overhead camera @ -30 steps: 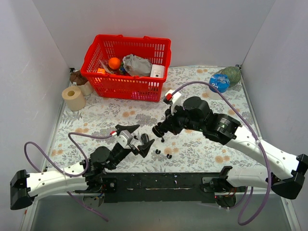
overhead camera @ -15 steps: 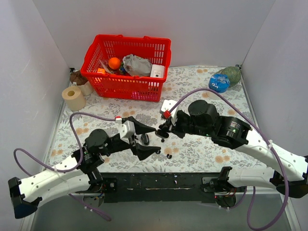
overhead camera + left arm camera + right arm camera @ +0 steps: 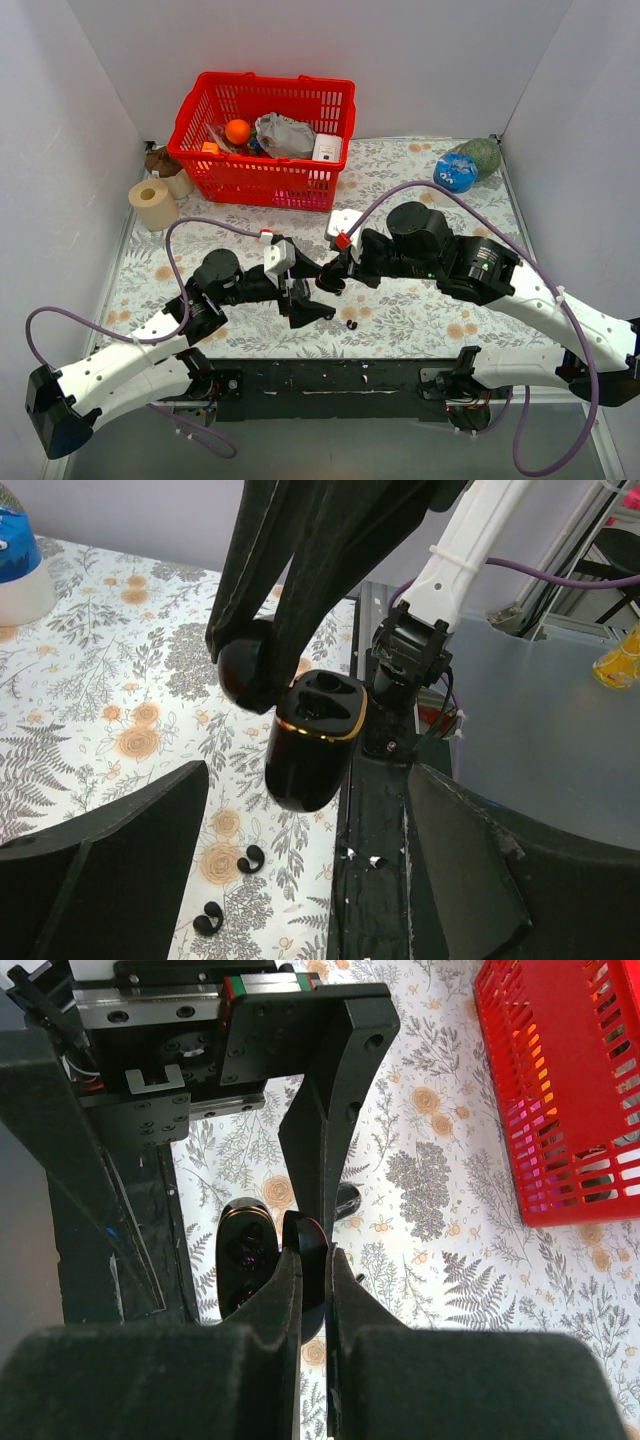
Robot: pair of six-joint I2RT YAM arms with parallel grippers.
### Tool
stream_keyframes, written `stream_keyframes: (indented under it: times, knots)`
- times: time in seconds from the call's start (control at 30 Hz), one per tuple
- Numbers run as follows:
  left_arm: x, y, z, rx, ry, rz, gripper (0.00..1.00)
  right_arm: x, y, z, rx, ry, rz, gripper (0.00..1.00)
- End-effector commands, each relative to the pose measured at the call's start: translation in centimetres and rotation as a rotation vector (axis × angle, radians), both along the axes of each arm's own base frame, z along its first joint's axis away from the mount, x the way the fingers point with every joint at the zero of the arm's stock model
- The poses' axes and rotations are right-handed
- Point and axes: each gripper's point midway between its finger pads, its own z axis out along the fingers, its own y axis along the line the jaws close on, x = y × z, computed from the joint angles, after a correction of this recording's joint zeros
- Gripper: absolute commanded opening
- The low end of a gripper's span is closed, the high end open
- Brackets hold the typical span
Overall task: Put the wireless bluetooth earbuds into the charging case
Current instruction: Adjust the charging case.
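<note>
The black charging case (image 3: 310, 742) hangs open in the air, gold rim and two empty wells showing. My right gripper (image 3: 312, 1258) is shut on its round lid (image 3: 244, 670) and holds it above the table; it also shows in the top view (image 3: 331, 277). My left gripper (image 3: 310, 880) is open wide, its fingers on either side below the case, not touching it; it shows in the top view too (image 3: 320, 291). Two tiny black earbuds (image 3: 250, 858) (image 3: 208, 920) lie on the flowered cloth under the case. One earbud (image 3: 351, 324) shows in the top view.
A red basket (image 3: 262, 178) with assorted items stands at the back. A paper roll (image 3: 153, 204) is at the back left, a blue ball (image 3: 455, 172) and a green thing (image 3: 484, 155) at the back right. The black base rail (image 3: 330, 378) runs along the near edge.
My left arm has swung forward and right, bringing its open gripper up around the case. My right gripper has shifted slightly left, still holding the case.
</note>
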Motion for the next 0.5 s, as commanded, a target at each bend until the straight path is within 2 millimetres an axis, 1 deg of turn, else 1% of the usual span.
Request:
stream_keyframes:
  times: [0.0, 0.17, 0.37, 0.4, 0.47]
  knots:
    - [-0.41, 0.24, 3.32, -0.080, -0.057, -0.016, 0.81, -0.16, 0.54, 1.65, 0.040, -0.015, 0.015, 0.01]
    - [-0.45, 0.18, 3.47, -0.085, -0.055, -0.019, 0.79, 0.08, 0.90, 1.69, 0.053, -0.013, 0.005, 0.01]
    - [-0.48, -0.16, 2.99, -0.081, -0.048, -0.036, 0.64, 0.12, 1.19, 1.54, 0.060, -0.004, 0.000, 0.01]
    - [-0.46, -0.21, 2.89, -0.080, -0.047, -0.038, 0.59, 0.15, 1.20, 1.51, 0.061, -0.002, -0.001, 0.01]
    - [-0.39, -0.33, 2.63, -0.077, -0.043, -0.040, 0.57, 0.17, 1.19, 1.57, 0.062, -0.002, -0.003, 0.01]
